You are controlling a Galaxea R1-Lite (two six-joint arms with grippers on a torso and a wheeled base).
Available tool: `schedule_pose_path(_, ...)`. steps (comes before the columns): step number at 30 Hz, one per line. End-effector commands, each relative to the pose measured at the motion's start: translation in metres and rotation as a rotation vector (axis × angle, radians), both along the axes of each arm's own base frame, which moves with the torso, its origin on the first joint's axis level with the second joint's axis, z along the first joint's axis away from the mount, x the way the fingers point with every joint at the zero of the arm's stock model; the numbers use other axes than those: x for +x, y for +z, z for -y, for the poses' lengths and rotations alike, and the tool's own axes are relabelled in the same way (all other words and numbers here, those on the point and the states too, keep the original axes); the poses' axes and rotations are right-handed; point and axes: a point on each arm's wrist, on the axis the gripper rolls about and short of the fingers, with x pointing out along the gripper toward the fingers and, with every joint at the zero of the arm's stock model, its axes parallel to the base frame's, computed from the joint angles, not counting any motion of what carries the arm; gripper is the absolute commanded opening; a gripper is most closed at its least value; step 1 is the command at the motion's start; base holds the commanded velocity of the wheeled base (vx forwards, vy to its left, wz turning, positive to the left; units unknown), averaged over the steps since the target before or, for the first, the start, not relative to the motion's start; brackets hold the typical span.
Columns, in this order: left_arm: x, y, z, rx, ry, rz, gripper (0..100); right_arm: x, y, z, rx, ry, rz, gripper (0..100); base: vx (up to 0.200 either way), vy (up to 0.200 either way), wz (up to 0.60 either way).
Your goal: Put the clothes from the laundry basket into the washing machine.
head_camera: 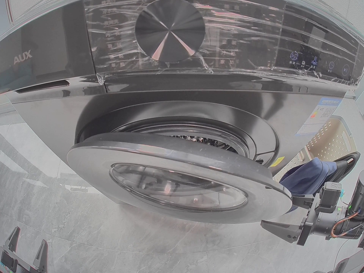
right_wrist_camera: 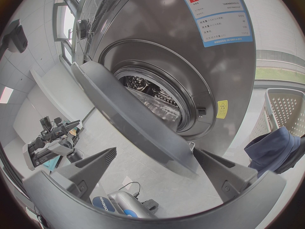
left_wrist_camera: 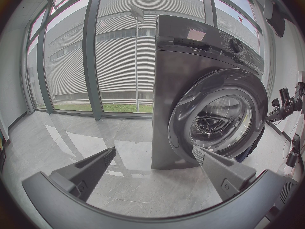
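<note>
2 open grippers: right gripper (head_camera: 278, 212) spread wide at the free edge of the half-open door (head_camera: 170, 148) of the washing machine (head_camera: 57, 107), left gripper (left_wrist_camera: 153, 150) low, well apart from it. Blue clothes (head_camera: 309, 175) draped over the laundry basket (head_camera: 333, 141) rim, beside the machine.

The washing machine (head_camera: 227, 103) has a dark grey body, smooth and glossy like lacquered metal. Its door (head_camera: 265, 194) has a shiny rim and a clear glass window (head_camera: 178, 188). The knob (head_camera: 170, 30) looks like brushed metal; wrinkled clear film (head_camera: 246, 38) covers the panel (head_camera: 314, 63). The laundry basket (head_camera: 330, 143) is matt perforated plastic, the blue garment (head_camera: 309, 177) soft cloth. The floor (head_camera: 76, 224) is polished stone-like tile. The right gripper (right_wrist_camera: 153, 151) has matt plastic fingers (right_wrist_camera: 92, 170).
</note>
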Motion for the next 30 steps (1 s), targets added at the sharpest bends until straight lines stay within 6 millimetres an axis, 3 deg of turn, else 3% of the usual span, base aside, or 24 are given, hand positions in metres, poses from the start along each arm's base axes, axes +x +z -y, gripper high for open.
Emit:
schedule_pose_path(1,0.000,-0.004,0.000,0.000,0.001,-0.001,100,-0.002,-0.006,-0.001,-0.021,0.012,-0.028,100,-0.200,0.000,0.00)
schedule_pose_path(8,0.000,-0.004,0.000,0.000,0.001,-0.001,100,-0.014,-0.018,0.005,-0.044,0.036,-0.059,100,-0.057,0.000,0.00)
schedule_pose_path(15,0.000,-0.004,0.000,0.000,0.001,-0.001,100,-0.009,-0.010,0.005,-0.023,0.011,-0.025,100,0.000,0.000,0.00)
schedule_pose_path(21,0.000,-0.004,0.000,0.000,0.001,-0.001,100,0.001,-0.013,-0.008,-0.048,0.036,-0.060,100,-0.100,0.000,0.00)
schedule_pose_path(24,0.000,-0.004,0.000,0.000,0.001,-0.001,100,0.000,-0.015,-0.012,-0.054,0.057,-0.071,100,-0.200,0.000,0.00)
schedule_pose_path(30,0.000,-0.004,0.000,0.000,0.001,-0.001,100,-0.009,-0.022,-0.013,-0.067,0.099,-0.094,100,0.000,0.000,0.00)
